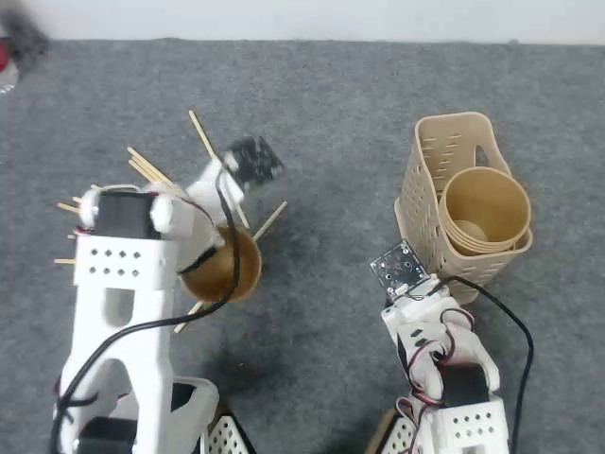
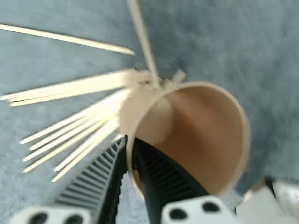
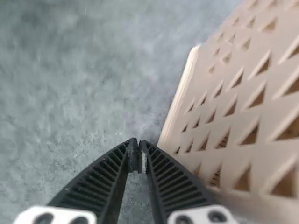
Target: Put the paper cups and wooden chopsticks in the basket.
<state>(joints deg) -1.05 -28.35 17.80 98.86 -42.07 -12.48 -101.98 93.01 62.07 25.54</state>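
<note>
Stacked paper cups [image 1: 484,210] sat in the basket [image 1: 425,165] near the tabletop's right edge; chopsticks [image 1: 202,136] lay around a lone paper cup [image 1: 242,270] toward the left edge.

Grey, carpet-covered table [image 1: 340,113]. Loose wooden chopsticks [image 1: 202,135] scattered flat at about 9 to 10 o'clock, fanned at many angles, some crossing. Beige perforated basket [image 1: 423,180] standing upright at 3 o'clock, well apart from the sticks, bare carpet between.
</note>
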